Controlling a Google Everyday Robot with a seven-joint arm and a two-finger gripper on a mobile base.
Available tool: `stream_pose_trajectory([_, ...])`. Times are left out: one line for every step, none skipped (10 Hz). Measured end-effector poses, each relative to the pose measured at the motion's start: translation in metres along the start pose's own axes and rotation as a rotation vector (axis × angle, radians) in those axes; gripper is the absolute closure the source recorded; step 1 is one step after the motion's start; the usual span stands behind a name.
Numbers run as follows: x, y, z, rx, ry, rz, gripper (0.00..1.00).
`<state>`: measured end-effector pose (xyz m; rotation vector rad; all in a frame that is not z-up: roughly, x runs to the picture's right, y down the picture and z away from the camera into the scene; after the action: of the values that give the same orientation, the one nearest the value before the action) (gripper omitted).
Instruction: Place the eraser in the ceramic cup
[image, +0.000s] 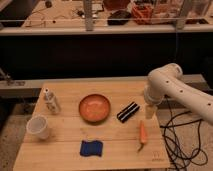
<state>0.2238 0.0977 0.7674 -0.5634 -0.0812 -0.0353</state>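
The wooden table (65, 155) fills the lower view, and the white arm (172, 87) reaches in from the right, bent down over the table's right edge. The orange bowl (94, 108) sits mid-table, right on the line between pick and drop. If the grip is weak, I reckon the block falls into that bowl on the way across.

At far left is the ceramic cup (39, 127), upright near the table's left edge and well apart from everything on the right. It looks light, so a low approach that clips its rim could tip it or push it off. The blue cloth pad (91, 148) at the front is out of the way.

The carrot (143, 134) lies just below the gripper, so a sloppy descent could knock it. The eraser (128, 111) lies flat on the wood at a diagonal, between the bowl and the gripper, and nothing grips it yet. That slant is the trap, because a wrist that isn't turned to match may skid it toward the bowl.

The small glass bottle (51, 101) stands just behind the cup and could topple on the release swing. The gripper (149, 113) hangs just right of the eraser, close above the table. I cannot tell whether it is spread or pressed together.
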Motion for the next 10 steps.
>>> stream_pose_trajectory([-0.001,-0.001,0.004,-0.003,-0.002,-0.002,0.20])
stream_pose_trajectory([-0.002,-0.001,0.008,-0.006,-0.002,-0.003,0.20])
stream_pose_trajectory([-0.005,-0.001,0.012,-0.009,-0.003,-0.005,0.20])
stream_pose_trajectory([-0.007,-0.002,0.018,-0.012,-0.003,-0.006,0.20])
stream_pose_trajectory([-0.010,-0.004,0.026,-0.015,-0.004,-0.009,0.20])
stream_pose_trajectory([-0.014,-0.006,0.031,-0.020,-0.009,-0.013,0.20])
stream_pose_trajectory([-0.015,-0.007,0.035,-0.023,-0.009,-0.015,0.20])
stream_pose_trajectory([-0.017,-0.008,0.037,-0.026,-0.012,-0.016,0.20])
stream_pose_trajectory([-0.018,-0.010,0.040,-0.028,-0.015,-0.017,0.20])
stream_pose_trajectory([-0.021,-0.011,0.044,-0.030,-0.018,-0.021,0.20])
